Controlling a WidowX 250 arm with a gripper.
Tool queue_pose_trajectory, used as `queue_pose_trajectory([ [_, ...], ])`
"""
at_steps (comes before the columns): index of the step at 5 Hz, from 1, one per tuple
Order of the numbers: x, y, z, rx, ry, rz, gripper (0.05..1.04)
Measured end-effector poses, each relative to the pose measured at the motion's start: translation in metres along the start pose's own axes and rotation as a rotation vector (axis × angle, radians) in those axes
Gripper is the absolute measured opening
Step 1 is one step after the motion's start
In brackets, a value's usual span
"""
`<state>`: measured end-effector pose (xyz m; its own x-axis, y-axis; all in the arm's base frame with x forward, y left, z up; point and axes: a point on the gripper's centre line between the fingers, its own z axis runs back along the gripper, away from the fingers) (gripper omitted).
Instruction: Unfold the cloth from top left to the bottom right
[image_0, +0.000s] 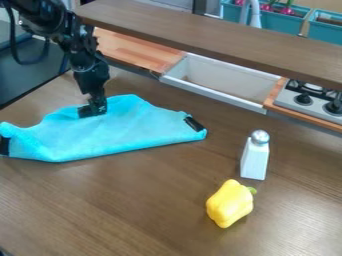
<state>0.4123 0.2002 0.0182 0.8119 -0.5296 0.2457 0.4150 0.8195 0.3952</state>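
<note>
a bright turquoise, roughly triangular fabric cloth (113, 135) lies at the left on the brown, flat wooden table (133, 200). the black, narrow, jointed claw (92, 110) hangs down touching the cloth's upper part; whether it is open, closed or gripping, i cannot tell.

There was one cloth (113, 135), with two black patches (194, 123) on it, and there was one robot arm (85, 60) with one gripper (92, 110). One table (133, 200), one shaker (254, 159) and one bell pepper (230, 203) were there. There was also one sink (220, 80), one stove (287, 101) with two knobs (303, 99) in sight, one long board (200, 31), and two planters (277, 22)
</note>
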Motion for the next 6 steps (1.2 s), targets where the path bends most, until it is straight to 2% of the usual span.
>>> queue_pose_trajectory([
  [1,-0.006,0.005,0.001,0.002,0.027,-0.024,0.999],
  [2,-0.011,0.005,-0.008,-0.01,0.06,-0.031,0.952],
  [3,-0.009,0.01,-0.011,-0.047,0.095,-0.037,0.674],
  [4,-0.006,0.014,-0.015,-0.127,0.123,-0.041,0.374],
  [5,-0.007,0.021,-0.014,-0.171,0.136,-0.036,0.156],
  [6,-0.006,0.025,-0.014,-0.203,0.151,-0.045,0.088],
])
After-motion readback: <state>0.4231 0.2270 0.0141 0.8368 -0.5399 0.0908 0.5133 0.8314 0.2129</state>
